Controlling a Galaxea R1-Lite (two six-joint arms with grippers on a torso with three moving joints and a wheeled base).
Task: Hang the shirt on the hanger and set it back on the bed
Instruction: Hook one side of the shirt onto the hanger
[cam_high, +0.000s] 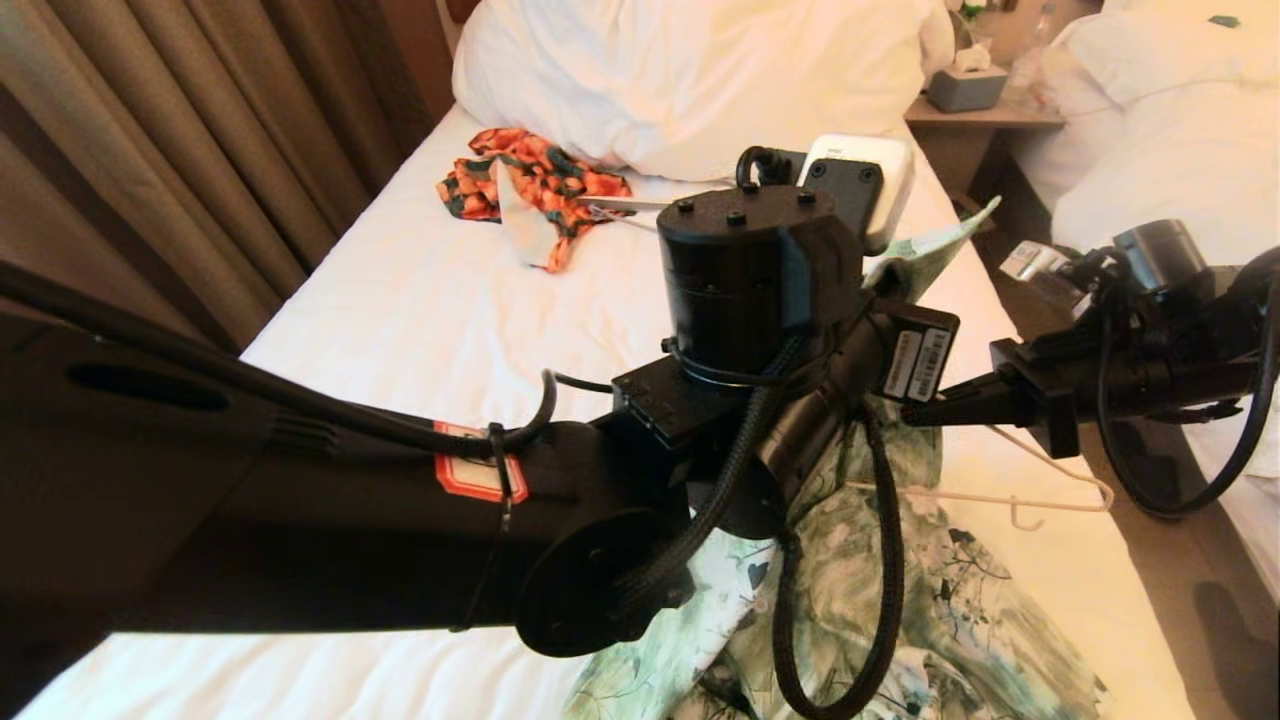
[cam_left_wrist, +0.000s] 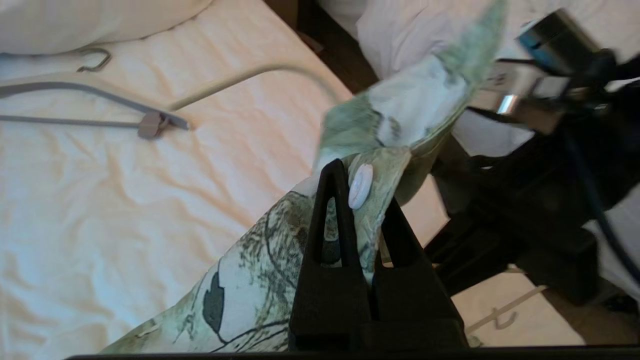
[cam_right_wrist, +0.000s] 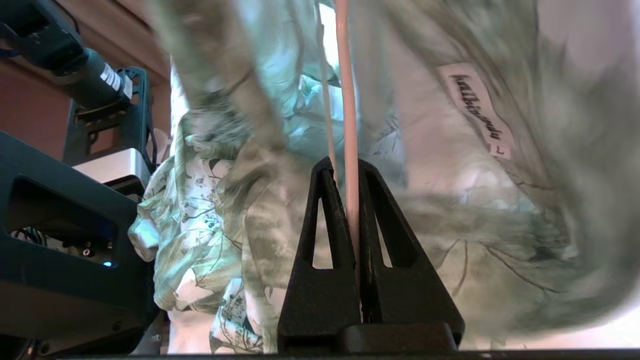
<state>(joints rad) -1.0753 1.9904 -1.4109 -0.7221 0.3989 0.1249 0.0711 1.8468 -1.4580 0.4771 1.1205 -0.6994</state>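
The green-and-white leaf-print shirt hangs bunched over the bed, held up by my left arm. In the left wrist view my left gripper is shut on a fold of the shirt beside a white button. In the head view the wrist hides this gripper. My right gripper is shut on the thin cream hanger, whose rod runs up against the shirt's inside near the neck label. In the head view the hanger sticks out below the right gripper, hook toward the bed's right edge.
An orange-and-dark-green garment lies near the big white pillow. A thicker grey hanger lies flat on the sheet. A nightstand with a tissue box and another bed stand to the right.
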